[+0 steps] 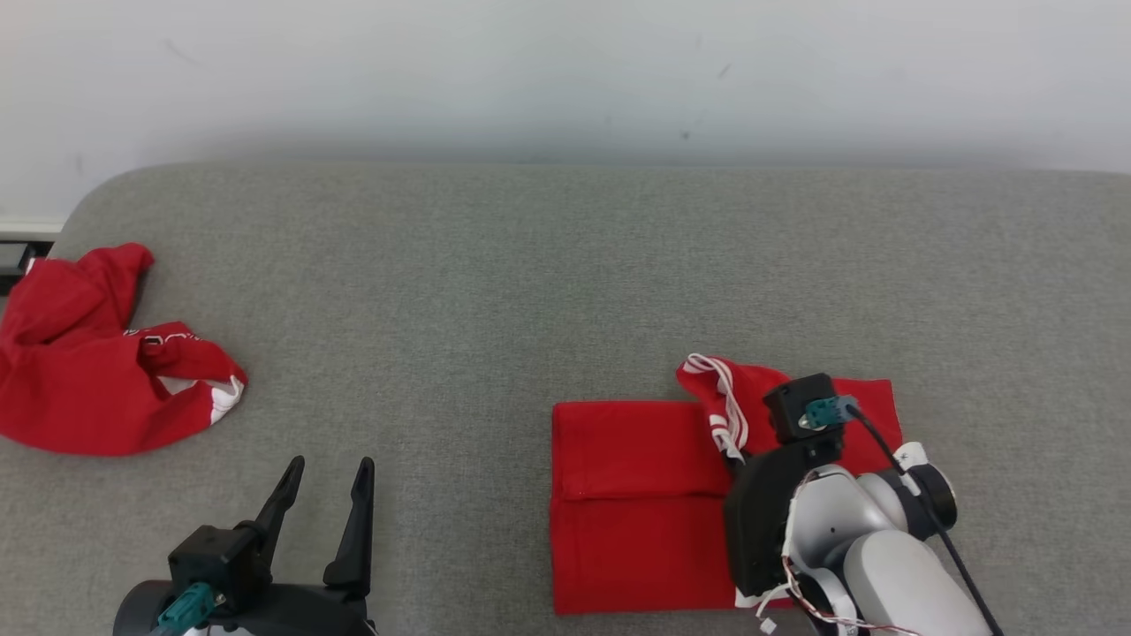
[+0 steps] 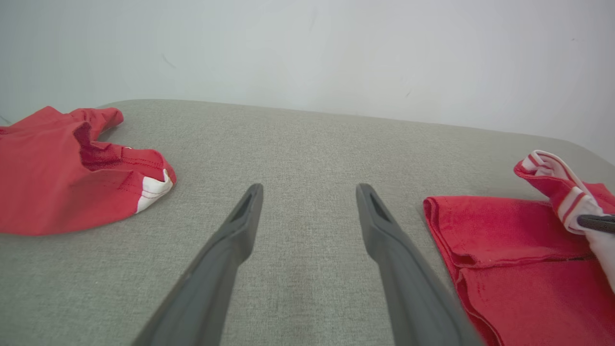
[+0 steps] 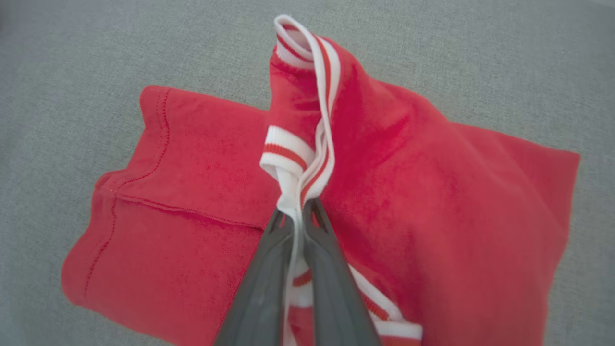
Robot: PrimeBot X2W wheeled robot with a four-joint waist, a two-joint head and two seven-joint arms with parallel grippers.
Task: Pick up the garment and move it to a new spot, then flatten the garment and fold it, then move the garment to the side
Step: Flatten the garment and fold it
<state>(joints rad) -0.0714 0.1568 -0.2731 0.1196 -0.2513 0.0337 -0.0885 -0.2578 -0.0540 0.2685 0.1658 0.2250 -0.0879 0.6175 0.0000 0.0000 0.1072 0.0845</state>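
I read this as mid-fold: my right pincer (image 3: pixel 300 204) is clamped on the striped trim (image 3: pixel 307 158), holding it up off the garment (image 3: pixel 192 192), whose folded body lies flat under the tips and out to both sides. Next I'd have to carry the trim across and lay it smooth before letting go. The right wrist pitches steeply down. My left pincer (image 1: pixel 330 464) gapes empty, low and level, with a second garment (image 1: pixel 79 371) beyond its left.

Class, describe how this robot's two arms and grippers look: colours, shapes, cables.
The left gripper and right gripper each have two long, tapering dark grey fingers on a black housing with a teal connector. The right forearm has rounded pale grey shells, a black cable along it and thin red-and-white wires.
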